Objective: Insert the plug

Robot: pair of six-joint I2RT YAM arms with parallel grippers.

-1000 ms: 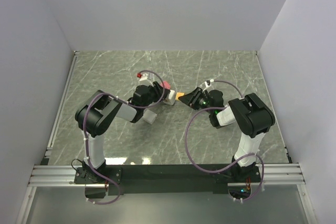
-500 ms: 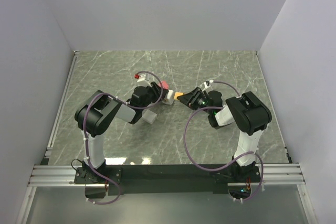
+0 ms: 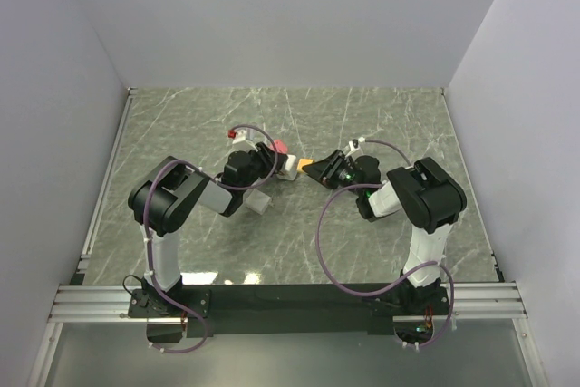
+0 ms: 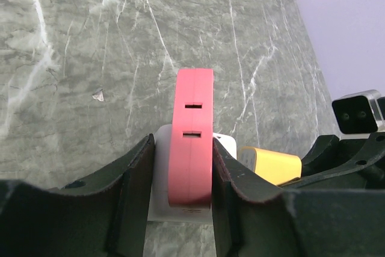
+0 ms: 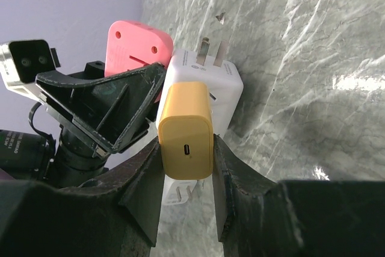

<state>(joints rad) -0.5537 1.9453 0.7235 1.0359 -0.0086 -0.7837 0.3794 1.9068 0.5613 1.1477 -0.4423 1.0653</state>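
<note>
One yellow plug (image 5: 186, 139), two white adapters (image 5: 225, 91), one pink adapter (image 4: 191, 142)

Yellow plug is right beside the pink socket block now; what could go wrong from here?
1. The yellow plug, held in the right gripper, seems to sit against the white adapter, off to the side of the slots in the pink socket block. Pushing may jam it.
2. The left gripper is very near the right one, so their fingers could collide.
</note>
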